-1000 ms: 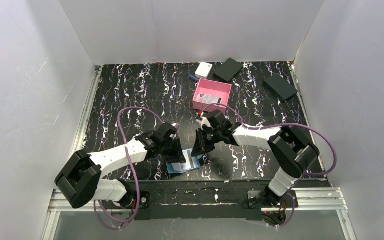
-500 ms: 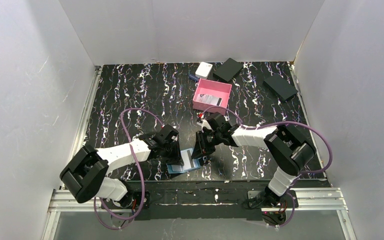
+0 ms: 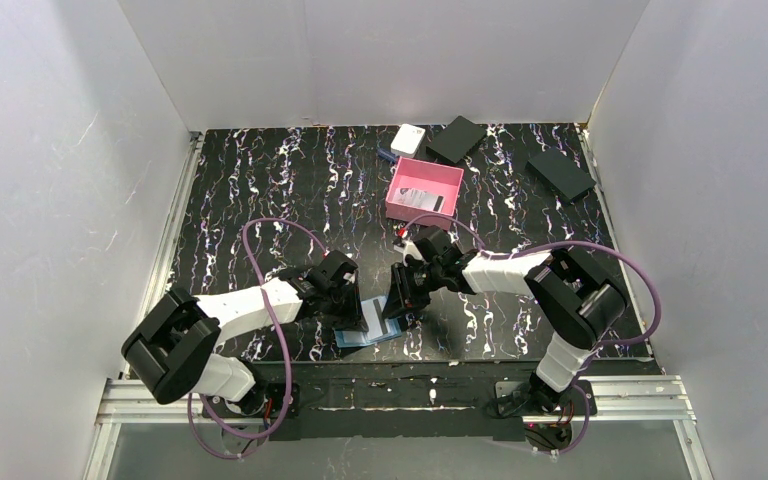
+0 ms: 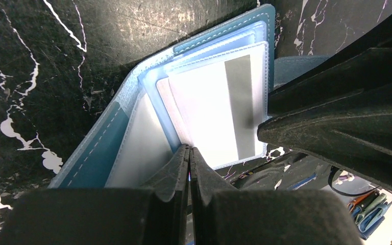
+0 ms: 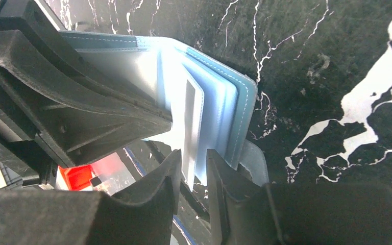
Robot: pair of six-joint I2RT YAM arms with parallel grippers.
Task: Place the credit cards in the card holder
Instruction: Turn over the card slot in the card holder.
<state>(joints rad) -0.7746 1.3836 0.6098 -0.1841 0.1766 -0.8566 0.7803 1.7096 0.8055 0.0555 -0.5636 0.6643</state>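
The blue card holder (image 3: 370, 330) lies open near the table's front edge between both grippers. In the left wrist view its cover (image 4: 94, 153) is spread flat, and a pale credit card (image 4: 219, 112) with a grey stripe sits in a clear sleeve. My left gripper (image 4: 189, 149) is shut, its tips against the sleeves' near edge (image 3: 353, 312). My right gripper (image 5: 194, 161) stands slightly open with the sleeve edges and the card (image 5: 191, 122) between its fingers (image 3: 397, 305). More cards (image 3: 420, 197) lie in the pink tray.
The pink tray (image 3: 438, 176) stands behind the grippers at mid-table. A small white box (image 3: 408, 138) and a black box (image 3: 456, 138) sit at the back, with another black box (image 3: 561, 174) at the back right. White walls enclose the table.
The left gripper has closed fully and shifted slightly toward the card holder. The right gripper's jaws have widened a little around the sleeves. The card holder stays in place.
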